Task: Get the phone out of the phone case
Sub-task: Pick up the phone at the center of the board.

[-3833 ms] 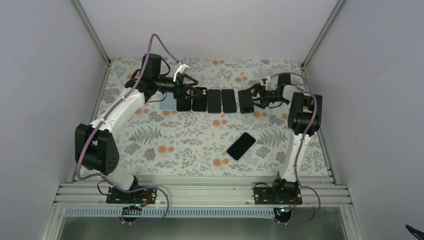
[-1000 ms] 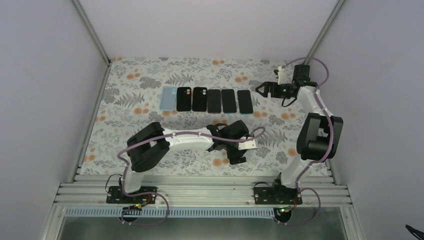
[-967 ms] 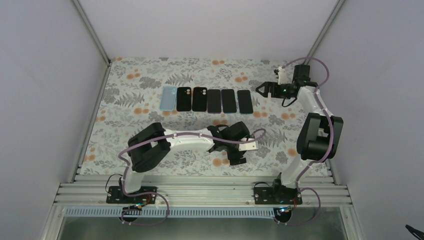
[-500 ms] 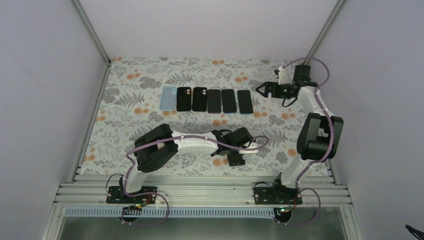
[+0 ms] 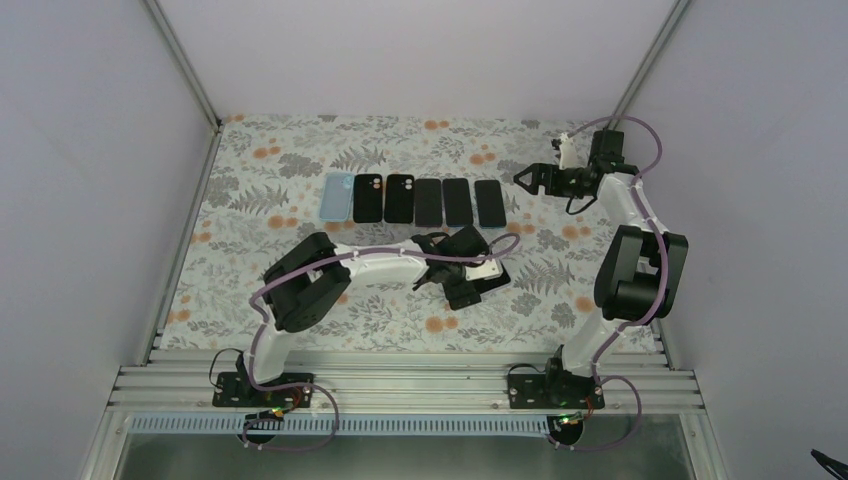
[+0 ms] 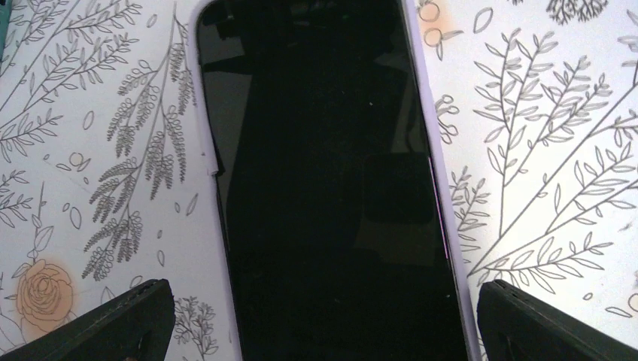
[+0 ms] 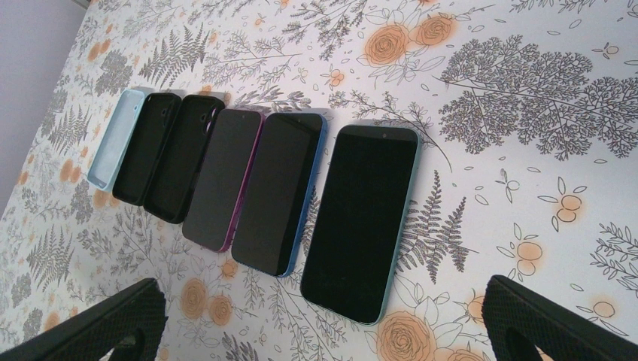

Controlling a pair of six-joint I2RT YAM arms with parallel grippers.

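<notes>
A black-screened phone (image 6: 331,188) lies flat on the flowered table, and the pale lilac rim of its phone case (image 6: 444,226) shows along its right side. My left gripper (image 6: 329,331) hovers open just above it, one finger on each side of the phone's near end and neither touching it. From above, the left gripper (image 5: 462,290) covers most of the phone (image 5: 497,277) at mid-table. My right gripper (image 5: 527,179) stands open at the back right, holding nothing.
A row lies along the back: a light blue case (image 7: 116,139), two black cases (image 7: 165,150), and phones in a magenta case (image 7: 222,177), a blue case (image 7: 278,192) and a teal case (image 7: 361,218). The right gripper (image 7: 331,320) looks down on this row.
The left arm has swung its wrist from the back of the table forward and down over the lone phone. The right arm has risen and turned. Both grippers stay open.
</notes>
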